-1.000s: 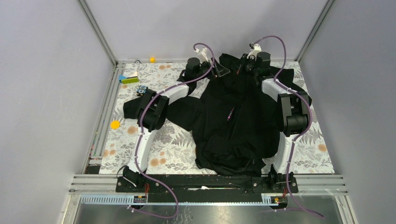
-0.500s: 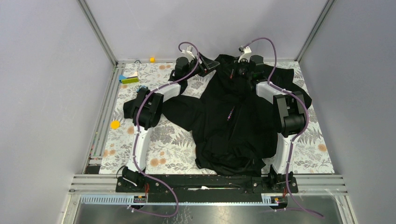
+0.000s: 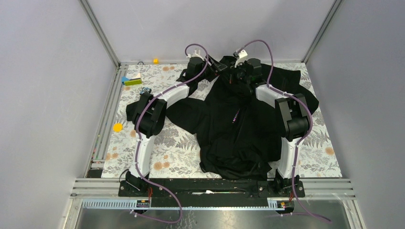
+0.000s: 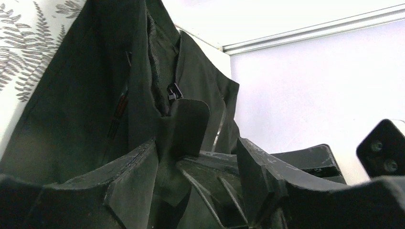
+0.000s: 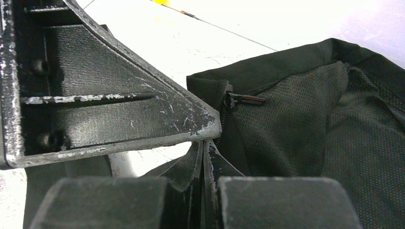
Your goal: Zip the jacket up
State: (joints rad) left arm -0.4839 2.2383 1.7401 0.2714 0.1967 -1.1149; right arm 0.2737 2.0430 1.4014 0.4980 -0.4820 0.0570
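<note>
The black jacket lies spread on the patterned table, with tiny coloured marks at mid-chest. Both grippers are at its collar at the far side. My left gripper has its jaws apart around an upright collar flap that rests against the left finger. The zipper pull hangs just beyond it. My right gripper is shut on a thin fold of the jacket's front edge. The zipper pull sits just above, with the mesh lining to the right. The left gripper's ribbed finger nearly touches that fold.
A yellow cube sits at the far edge. Green and blue blocks and a small dark object lie at the far left. A yellow disc lies at mid-left. Metal frame posts and grey walls enclose the table.
My right gripper has moved left along the collar toward the left gripper. My left gripper moved left, then came slightly back right. The two grippers now almost meet.
</note>
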